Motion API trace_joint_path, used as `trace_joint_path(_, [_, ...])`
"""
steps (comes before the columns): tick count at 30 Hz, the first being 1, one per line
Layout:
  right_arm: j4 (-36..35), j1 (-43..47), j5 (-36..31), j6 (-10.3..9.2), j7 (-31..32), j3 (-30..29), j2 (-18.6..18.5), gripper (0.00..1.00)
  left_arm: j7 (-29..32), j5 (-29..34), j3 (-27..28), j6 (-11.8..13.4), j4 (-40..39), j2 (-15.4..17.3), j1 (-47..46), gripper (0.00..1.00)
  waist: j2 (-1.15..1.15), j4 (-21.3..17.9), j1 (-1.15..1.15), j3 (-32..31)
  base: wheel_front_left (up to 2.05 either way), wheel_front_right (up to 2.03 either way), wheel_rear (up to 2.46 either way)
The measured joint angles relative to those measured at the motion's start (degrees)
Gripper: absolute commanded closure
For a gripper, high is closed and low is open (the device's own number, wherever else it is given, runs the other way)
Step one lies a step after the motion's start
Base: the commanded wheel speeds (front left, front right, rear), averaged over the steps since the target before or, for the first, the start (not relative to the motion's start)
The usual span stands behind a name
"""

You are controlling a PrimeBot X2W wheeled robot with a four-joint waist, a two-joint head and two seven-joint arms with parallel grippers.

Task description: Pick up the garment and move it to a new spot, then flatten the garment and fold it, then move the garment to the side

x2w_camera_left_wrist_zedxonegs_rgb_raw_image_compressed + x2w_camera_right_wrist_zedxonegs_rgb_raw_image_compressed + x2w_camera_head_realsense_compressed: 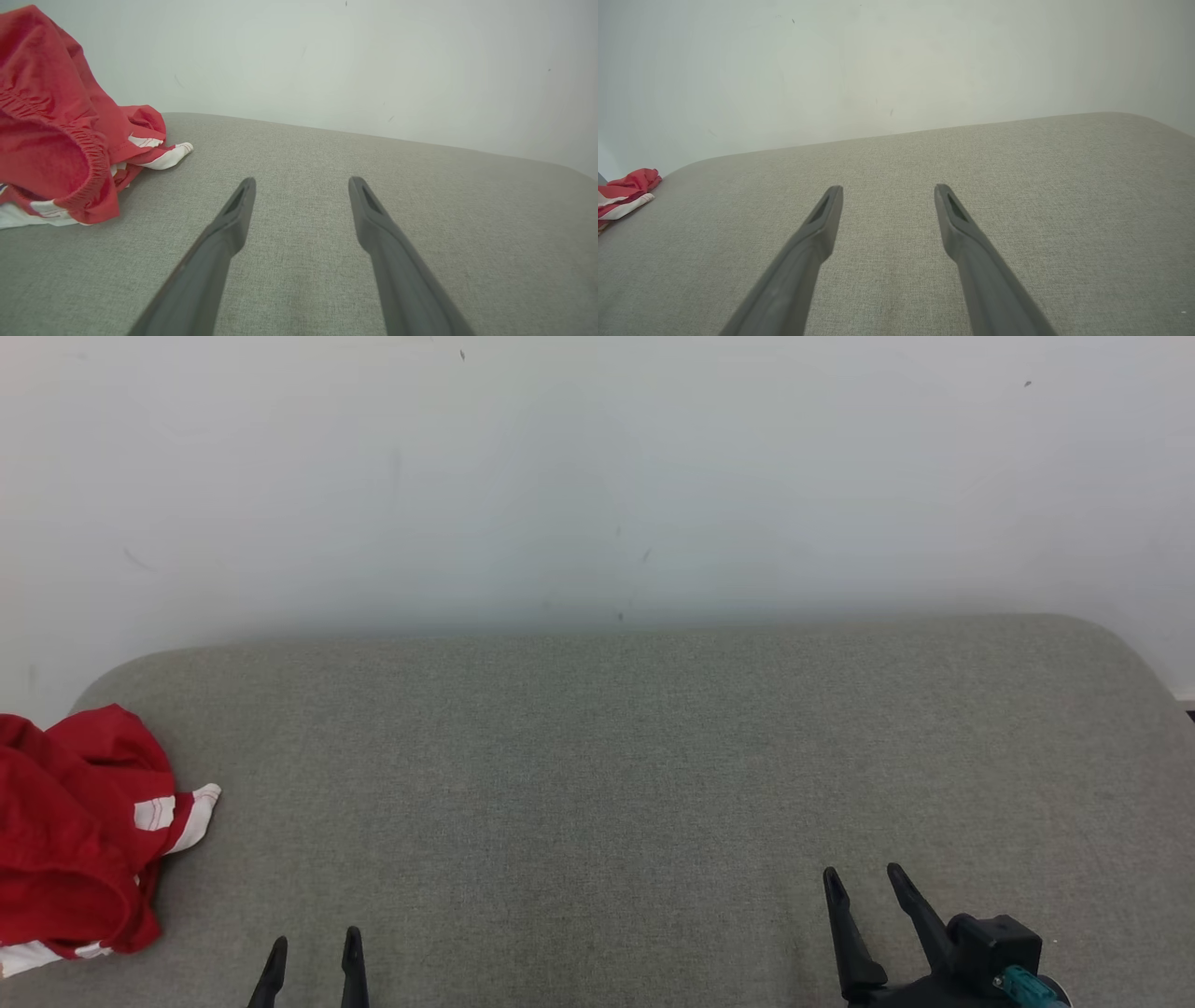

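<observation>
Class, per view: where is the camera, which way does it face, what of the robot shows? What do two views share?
Head view: on the head, facing forward and down at the cushion; left tool, right tool show.
Left wrist view: on that wrist, along the left tool toward the wall.
Right wrist view: on that wrist, along the right tool toward the wall.
Shared: the garment.

A bare test setting is suggested by a grey fabric pad [597,756] against a plain white wall [597,476] (faintly scuffed).
</observation>
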Motion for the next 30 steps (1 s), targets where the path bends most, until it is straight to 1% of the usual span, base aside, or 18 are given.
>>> trace_joint_path(11, [0.0,0.3,-0.2,0.0,-0.2,0.0,0.0,0.0,0.0,-1.0,-0.1,0.1,0.0,-0.1,0.0,0.0,0.0,0.2,0.0,-0.2,0.0,0.0,0.0])
trace_joint_path(19, [0.0,0.4,-0.1,0.0,-0.5,-0.2,0.0,0.0,0.0,-0.3,-0.4,0.9,-0.1,-0.1,0.0,0.0,0.0,0.5,0.0,-0.1,0.0,0.0,0.0])
trace_joint_path(25, [-0.1,0.9,-0.2,0.0,-0.5,-1.1,0.0,0.0,0.0,0.3,-0.5,1.5,0.0,-0.2,-0.1,0.0,0.0,2.5,0.0,-0.1,0.0,0.0,0.0])
trace_joint_path(30, [-0.1,1.2,-0.1,0.0,-0.8,-1.3,0.0,0.0,0.0,1.0,0.2,1.5,-0.1,-0.2,-0.1,0.0,0.0,5.6,0.0,-0.1,0.0,0.0,0.0])
